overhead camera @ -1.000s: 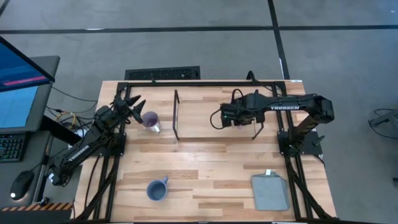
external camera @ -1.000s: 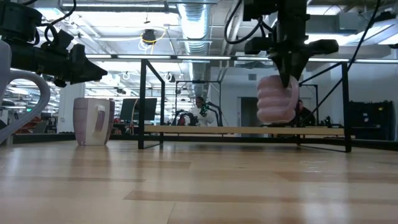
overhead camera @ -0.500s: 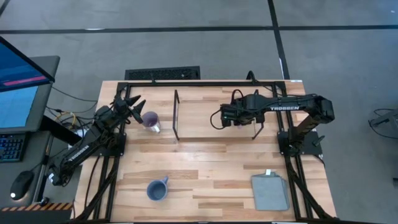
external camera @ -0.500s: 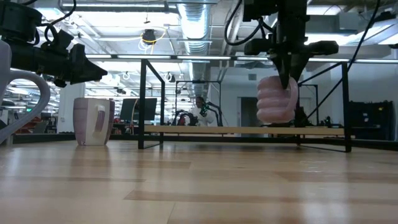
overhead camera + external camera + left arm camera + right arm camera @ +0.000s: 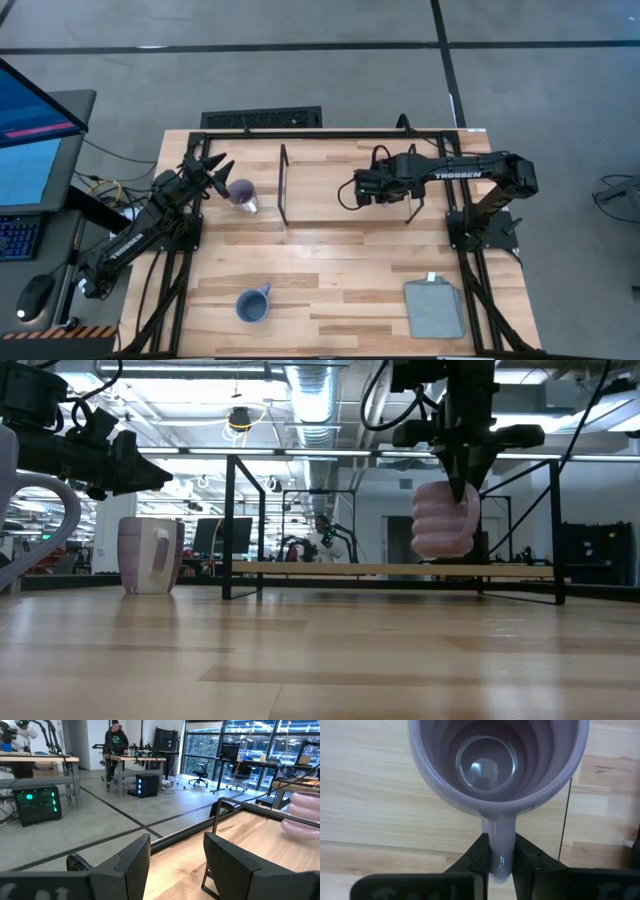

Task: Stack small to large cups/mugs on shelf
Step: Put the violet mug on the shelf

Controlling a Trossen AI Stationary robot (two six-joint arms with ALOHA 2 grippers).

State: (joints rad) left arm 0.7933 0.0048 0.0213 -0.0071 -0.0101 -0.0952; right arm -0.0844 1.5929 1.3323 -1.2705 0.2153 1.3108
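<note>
Right gripper is clamped tight on the handle of the ribbed purple mug, holding it upright, mouth up, over the shelf. In the low view the mug base hangs just clear of the board, near the right-hand wire frame; hard to say from that angle whether there's a real gap or light contact, but I read it as not set down yet. The handle runs straight back into the fingers, so the mug body sits directly ahead of the gripper and below the wrist. Next move looks like a short straight descent: board is right under the mug, no sideways correction obvious.

Left gripper sits partly open, holding nothing, just beside the second purple mug, which stands on the tabletop outside the shelf's left frame. That mug lies to the right of the left fingers, so the left arm is clearly the nearer one for it.

Blue mug is at the front of the table, well apart from both arms, slightly closer to the left. Grey cloth is front right.
</note>
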